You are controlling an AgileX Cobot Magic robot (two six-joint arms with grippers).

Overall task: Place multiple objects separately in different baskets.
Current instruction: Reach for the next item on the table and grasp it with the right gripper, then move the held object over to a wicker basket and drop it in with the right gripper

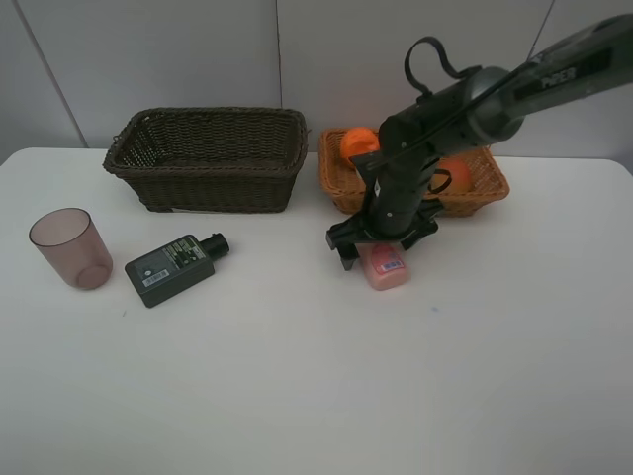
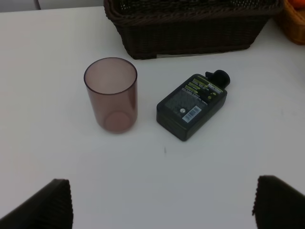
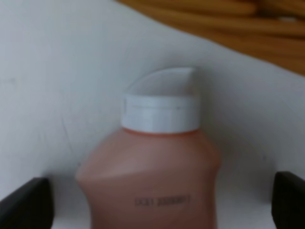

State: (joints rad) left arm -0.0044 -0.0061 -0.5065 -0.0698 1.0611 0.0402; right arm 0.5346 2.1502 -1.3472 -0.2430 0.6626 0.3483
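A small pink bottle (image 1: 386, 267) with a white cap (image 3: 159, 112) lies on the table in front of the light orange-tan basket (image 1: 485, 193). My right gripper (image 1: 381, 245) is lowered over it, open, with a finger on each side of the pink bottle (image 3: 152, 176) and apart from it. Two orange fruits (image 1: 358, 142) (image 1: 458, 176) rest in that basket, the second partly hidden by the arm. The mauve cup (image 2: 112, 95) stands upright beside the flat dark-green bottle (image 2: 193, 105). My left gripper (image 2: 162, 210) hovers open above the table short of both. The dark-brown basket (image 1: 208, 158) is behind them.
The mauve cup (image 1: 71, 247) and dark-green bottle (image 1: 176, 267) sit at the left of the white table (image 1: 297, 396). The right arm (image 1: 475, 99) crosses above the orange-tan basket. A pale wall stands behind both baskets.
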